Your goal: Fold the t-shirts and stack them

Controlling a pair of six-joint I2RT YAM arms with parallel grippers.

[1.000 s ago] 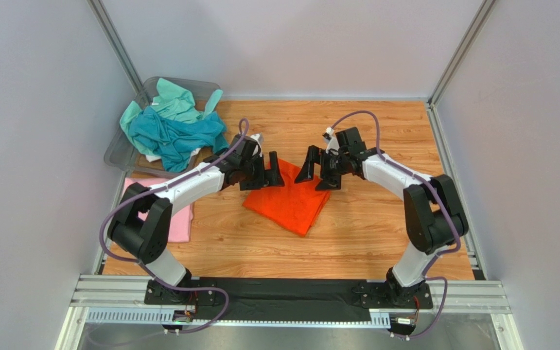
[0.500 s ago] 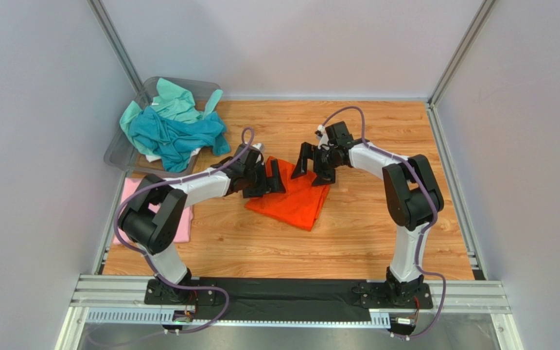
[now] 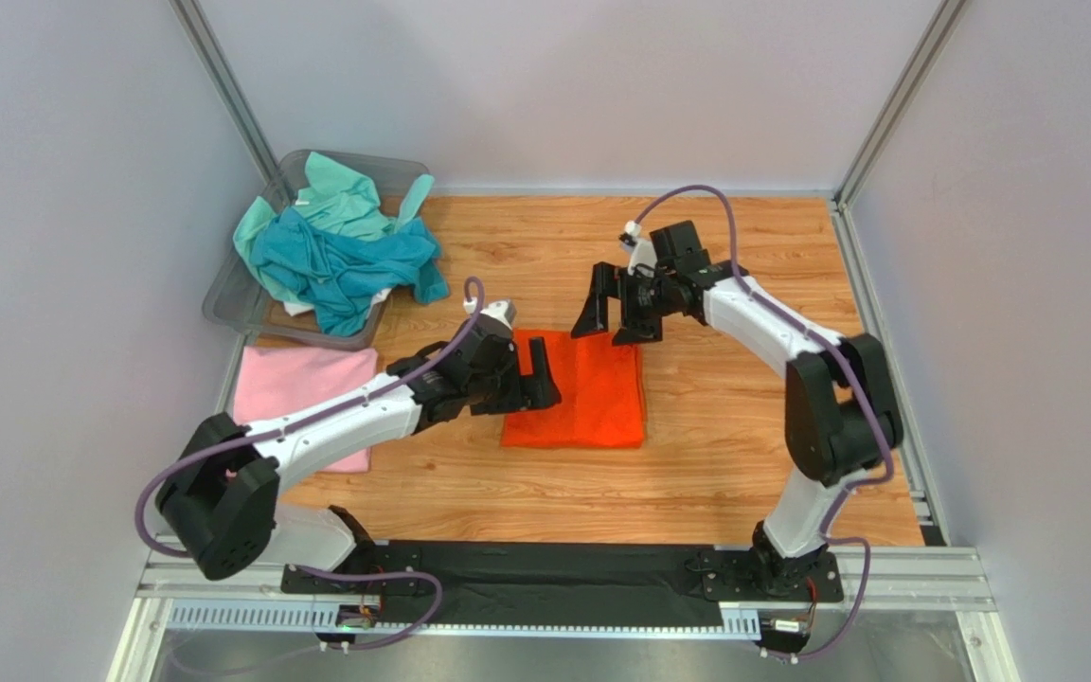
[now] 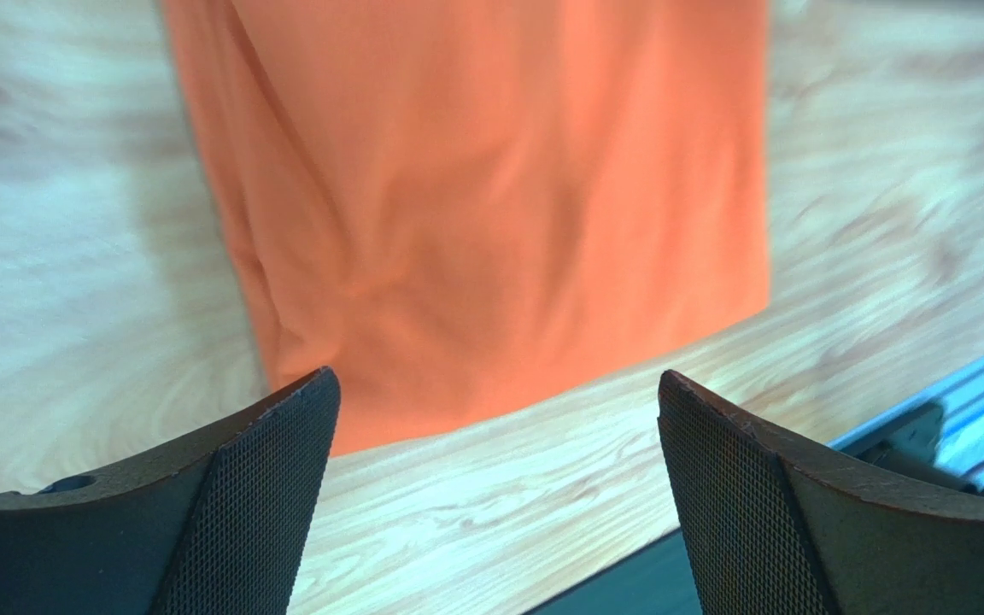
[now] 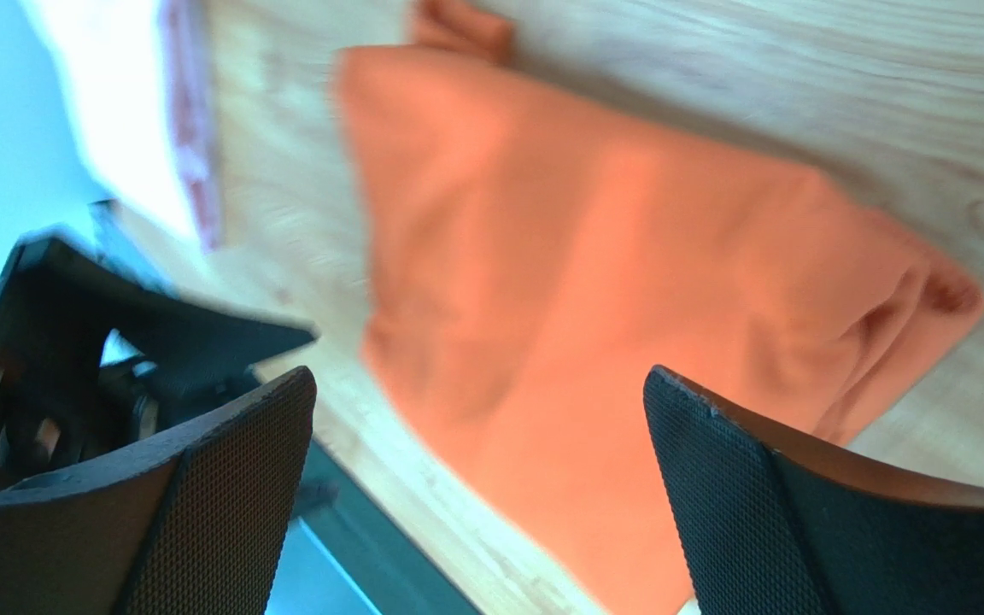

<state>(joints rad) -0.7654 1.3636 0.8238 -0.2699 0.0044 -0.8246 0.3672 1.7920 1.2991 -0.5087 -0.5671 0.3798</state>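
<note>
Left tool (image 3: 540,384) and right tool (image 3: 611,316) both gape empty over the seemingly folded orange shirt (image 3: 587,398); the next move is probably pulling both arms back from it.

Folded shirt (image 3: 583,392) centre of table (image 3: 736,455); flat shirt (image 3: 298,401) left of it; bin (image 3: 230,303) behind that, shirt heap (image 3: 341,256) inside.

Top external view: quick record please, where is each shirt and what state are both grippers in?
orange t-shirt: folded flat, centre
pink t-shirt: flat, left of orange
teal t-shirt: crumpled in grey plastic bin
mint green t-shirt: crumpled in bin, behind teal
left gripper: open, at orange shirt's left edge
right gripper: open, near its far edge
</note>
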